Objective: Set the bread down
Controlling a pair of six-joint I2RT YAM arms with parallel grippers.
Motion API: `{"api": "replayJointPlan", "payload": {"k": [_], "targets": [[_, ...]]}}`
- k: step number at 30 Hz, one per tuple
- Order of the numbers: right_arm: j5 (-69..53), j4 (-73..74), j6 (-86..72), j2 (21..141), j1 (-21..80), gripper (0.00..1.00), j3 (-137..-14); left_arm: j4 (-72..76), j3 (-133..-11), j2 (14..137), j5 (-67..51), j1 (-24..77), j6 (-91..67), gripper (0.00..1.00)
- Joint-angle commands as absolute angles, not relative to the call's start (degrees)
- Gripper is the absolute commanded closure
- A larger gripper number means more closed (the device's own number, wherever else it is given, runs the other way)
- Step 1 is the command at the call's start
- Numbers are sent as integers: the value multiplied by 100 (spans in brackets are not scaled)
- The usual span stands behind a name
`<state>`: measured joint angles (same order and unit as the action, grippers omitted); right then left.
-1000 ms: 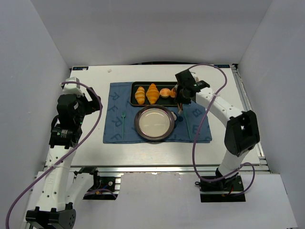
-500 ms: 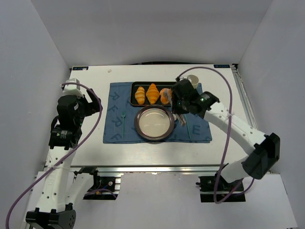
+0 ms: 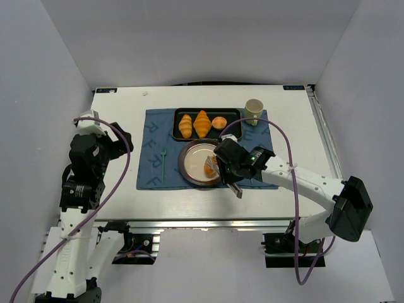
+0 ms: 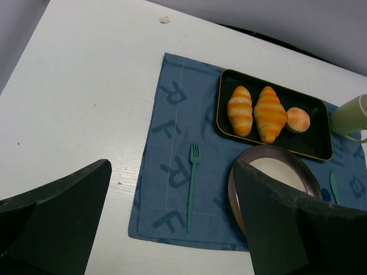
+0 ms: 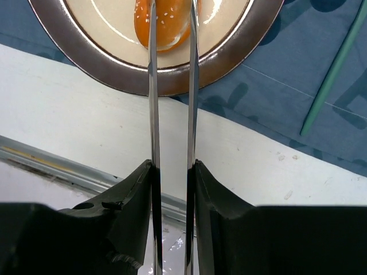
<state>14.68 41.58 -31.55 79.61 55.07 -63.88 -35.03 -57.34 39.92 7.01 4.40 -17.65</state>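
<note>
The white table (image 3: 126,107) has a blue mat (image 3: 151,177) in its middle. A black tray (image 3: 175,126) sits on the mat, on the side by the far edge. A round plate (image 3: 184,165) with a brown rim sits just in front of the tray, closer to the near edge.

The left gripper (image 4: 172,166) is up by the left edge. Its fingers are wide apart and hold nothing. The right gripper (image 5: 172,172) holds thin metal tongs (image 5: 153,114). The tongs are letting go of the bread (image 5: 171,26) on the plate, on the side toward the right edge.

A green cup (image 3: 254,108) stands beside the tray. Two croissants (image 3: 202,124) and a small bun (image 3: 219,122) lie in the tray.
</note>
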Motion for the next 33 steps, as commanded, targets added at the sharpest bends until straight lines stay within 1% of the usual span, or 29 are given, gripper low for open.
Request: {"api": "replayJointPlan", "payload": {"k": [1,4,7,9,10,27,33], "targets": [[1512,3736,-3296,7954,5555,64,-6355,-3683,-5748,4017,694,457,-1793,2],[1538,3621,-3305,8015,5555,59,-6319,-3656,-5713,3999,651,457,-1828,2],[1529,3647,-3305,8042,5563,48,-6389,-3630,-5687,4008,598,457,-1863,2],[1521,3674,-3322,8016,5572,42,-6425,-3639,-5687,4025,580,457,-1872,2],[1521,3683,-3314,7990,5572,41,-6451,-3647,-5687,4025,580,457,-1872,2],[2030,4245,-3428,7453,5572,40,-6960,-3647,-5766,3990,492,457,-1898,2],[2873,4736,-3568,6980,5537,40,-7136,-3709,-5915,4008,483,457,-1872,2]]}}
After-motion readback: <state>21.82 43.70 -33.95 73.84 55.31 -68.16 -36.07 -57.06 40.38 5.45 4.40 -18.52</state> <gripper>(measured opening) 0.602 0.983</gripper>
